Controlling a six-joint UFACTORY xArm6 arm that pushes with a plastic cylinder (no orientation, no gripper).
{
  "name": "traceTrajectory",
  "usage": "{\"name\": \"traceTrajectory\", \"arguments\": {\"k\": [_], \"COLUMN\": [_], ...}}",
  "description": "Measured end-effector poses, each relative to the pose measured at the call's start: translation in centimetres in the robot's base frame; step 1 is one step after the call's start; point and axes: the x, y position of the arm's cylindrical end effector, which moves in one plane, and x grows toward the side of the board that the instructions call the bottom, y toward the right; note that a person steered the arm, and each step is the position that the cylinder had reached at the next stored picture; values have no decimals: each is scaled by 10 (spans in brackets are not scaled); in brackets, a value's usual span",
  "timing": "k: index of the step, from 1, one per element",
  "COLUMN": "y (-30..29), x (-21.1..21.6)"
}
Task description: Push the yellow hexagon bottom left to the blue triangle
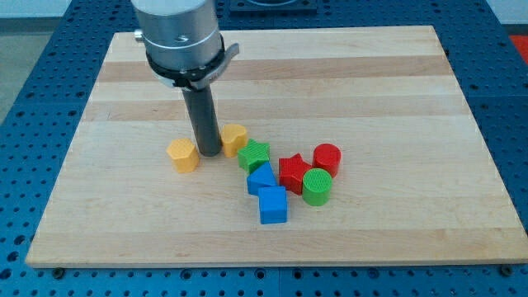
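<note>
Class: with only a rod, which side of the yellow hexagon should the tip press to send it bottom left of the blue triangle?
The upper-left face of the yellow hexagon, coming from the view's top left: the blue triangle lies to its lower right. My tip stands at its right, so it probably must circle round first.

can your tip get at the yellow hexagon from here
Probably yes. My tip stands just to the view's right of the yellow hexagon, with bare board between them; the other yellow block sits on the tip's far side.
</note>
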Motion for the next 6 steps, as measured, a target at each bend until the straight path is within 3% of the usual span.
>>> {"name": "traceTrajectory", "arguments": {"k": [2,4,6], "y": [1,-1,-45], "x": [-5,-56,-58]}}
